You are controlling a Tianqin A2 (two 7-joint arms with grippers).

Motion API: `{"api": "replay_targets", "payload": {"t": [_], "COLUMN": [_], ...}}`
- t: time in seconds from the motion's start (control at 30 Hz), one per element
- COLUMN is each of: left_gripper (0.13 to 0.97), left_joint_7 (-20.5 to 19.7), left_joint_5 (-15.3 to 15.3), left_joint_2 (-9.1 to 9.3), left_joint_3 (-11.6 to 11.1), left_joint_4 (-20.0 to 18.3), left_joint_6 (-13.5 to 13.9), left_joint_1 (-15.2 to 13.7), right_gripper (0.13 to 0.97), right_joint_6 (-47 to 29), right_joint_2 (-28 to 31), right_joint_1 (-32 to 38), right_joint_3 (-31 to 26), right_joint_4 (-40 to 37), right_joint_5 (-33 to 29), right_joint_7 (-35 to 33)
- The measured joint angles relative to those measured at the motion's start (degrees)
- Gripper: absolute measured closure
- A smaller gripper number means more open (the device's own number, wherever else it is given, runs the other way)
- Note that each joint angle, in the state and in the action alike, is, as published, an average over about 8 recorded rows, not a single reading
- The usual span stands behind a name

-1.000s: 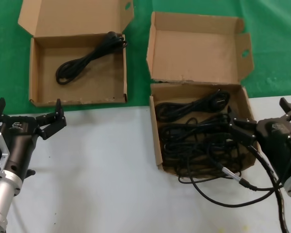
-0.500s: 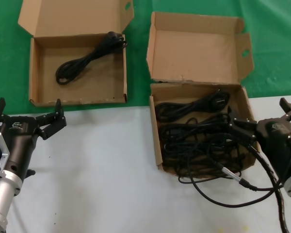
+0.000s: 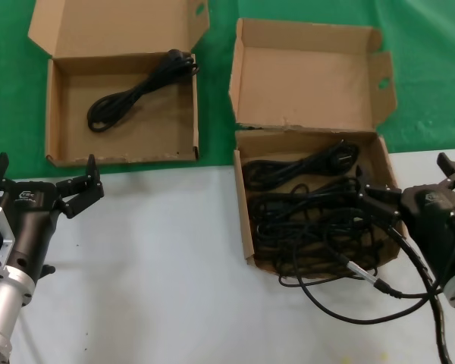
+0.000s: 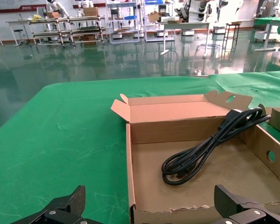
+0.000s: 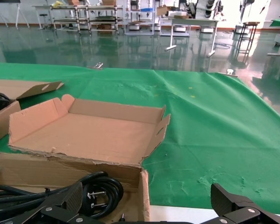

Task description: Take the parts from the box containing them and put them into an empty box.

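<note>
Left gripper (image 3: 42,178) spread, idle; wide shallow brown cardboard box (image 3: 61,114) ahead, one black cable (image 3: 136,91) inside. Torn-lid brown cardboard box (image 3: 245,220) holds tangled black cables (image 3: 311,220); right gripper (image 3: 409,182) spread at its edge, nothing pinched. Most transfer left.

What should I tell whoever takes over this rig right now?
Left gripper: open, holding nothing, parked above the white table in front of the wide box.
Right gripper: open, at the right edge of the torn-lid box.
Done: one cable lies in the wide box.
Left: a tangle of cables in the torn-lid box, one loop trailing onto the table.
</note>
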Motion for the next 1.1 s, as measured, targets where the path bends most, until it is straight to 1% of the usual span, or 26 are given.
{"api": "replay_targets", "payload": {"t": [1.1], "left_gripper": [0.132], "left_joint_7": [0.0], "left_joint_5": [0.0], "left_joint_2": [0.0], "left_joint_3": [0.0], "left_joint_4": [0.0], "left_joint_6": [0.0], "left_joint_1": [0.0], "right_gripper": [0.129], "right_joint_6": [0.0], "right_joint_2": [0.0], "right_joint_1": [0.0], "right_joint_3": [0.0], "right_joint_4": [0.0], "right_joint_5": [0.0], "right_joint_7": [0.0]}}
